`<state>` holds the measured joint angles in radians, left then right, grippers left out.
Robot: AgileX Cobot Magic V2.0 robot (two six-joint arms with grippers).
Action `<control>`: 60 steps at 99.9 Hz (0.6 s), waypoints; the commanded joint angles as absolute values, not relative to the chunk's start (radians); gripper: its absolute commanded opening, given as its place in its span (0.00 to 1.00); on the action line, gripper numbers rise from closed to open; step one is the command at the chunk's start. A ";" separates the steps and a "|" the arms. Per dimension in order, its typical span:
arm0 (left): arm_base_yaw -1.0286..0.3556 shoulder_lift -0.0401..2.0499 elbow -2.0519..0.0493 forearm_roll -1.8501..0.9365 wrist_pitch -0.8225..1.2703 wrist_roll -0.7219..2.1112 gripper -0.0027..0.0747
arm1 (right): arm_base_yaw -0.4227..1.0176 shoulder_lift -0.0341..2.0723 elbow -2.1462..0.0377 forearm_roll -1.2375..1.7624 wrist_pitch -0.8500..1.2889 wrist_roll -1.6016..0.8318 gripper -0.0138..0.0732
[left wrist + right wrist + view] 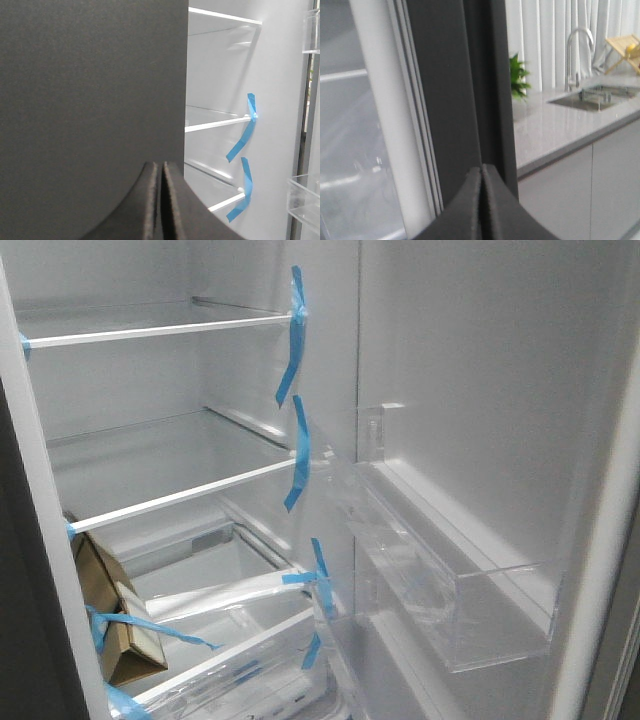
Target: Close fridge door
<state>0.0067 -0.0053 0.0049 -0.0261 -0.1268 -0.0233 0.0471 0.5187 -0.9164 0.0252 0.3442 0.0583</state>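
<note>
The fridge door stands open at the right of the front view, its white inner lining facing me, with a clear shelf bin on it. Neither gripper shows in the front view. In the right wrist view my right gripper is shut and empty, its tips close to the door's dark grey edge, with the door's white lining beside it. In the left wrist view my left gripper is shut and empty, close to a flat dark grey panel. The door's clear bins show at that view's edge.
The fridge's inside has glass shelves held with blue tape, a cardboard box and clear drawers low down. Beyond the door are a grey counter with sink, tap, plant, and light-grey cabinet fronts.
</note>
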 commanded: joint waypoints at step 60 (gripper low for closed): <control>0.004 -0.015 0.040 -0.030 -0.200 -0.025 0.01 | 0.040 0.545 -1.045 -0.026 0.368 0.180 0.07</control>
<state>0.0067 -0.0053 0.0049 -0.0261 -0.1268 -0.0233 0.0471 0.5294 -1.0159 0.0167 0.4420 0.1644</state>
